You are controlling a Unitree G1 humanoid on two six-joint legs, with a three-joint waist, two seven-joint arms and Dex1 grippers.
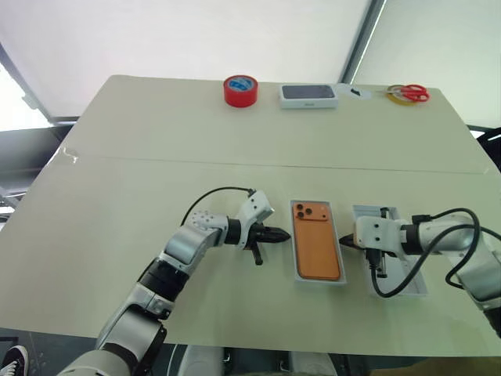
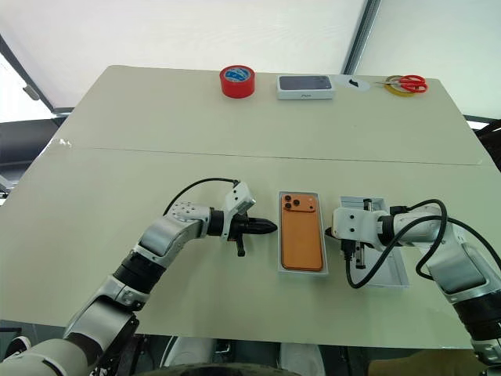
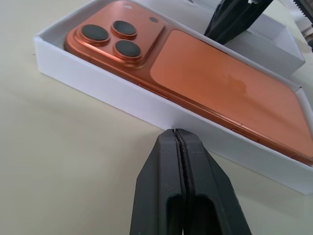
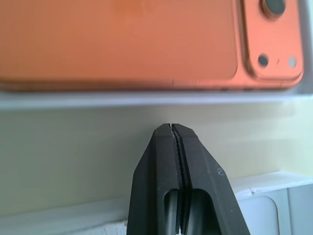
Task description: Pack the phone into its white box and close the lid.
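Phone (image 1: 315, 240) inside white box (image 1: 296, 235); left gripper (image 1: 283, 233), right gripper (image 1: 343, 241) pinched closed, empty, flanking.

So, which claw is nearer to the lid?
Right. The right claw hovers at the lid's near edge, between it and the white box. The left claw is beyond that box.

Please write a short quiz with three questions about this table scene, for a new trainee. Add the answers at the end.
1. True or false: the phone lies in the white box with its cameras facing up.
2. Where is the lid? A: on the box. B: on the table under the right gripper. C: in the left gripper.
3. Fill in: both grippers are ___ and hold nothing.

Key: 1 true; 2 B; 3 shut.
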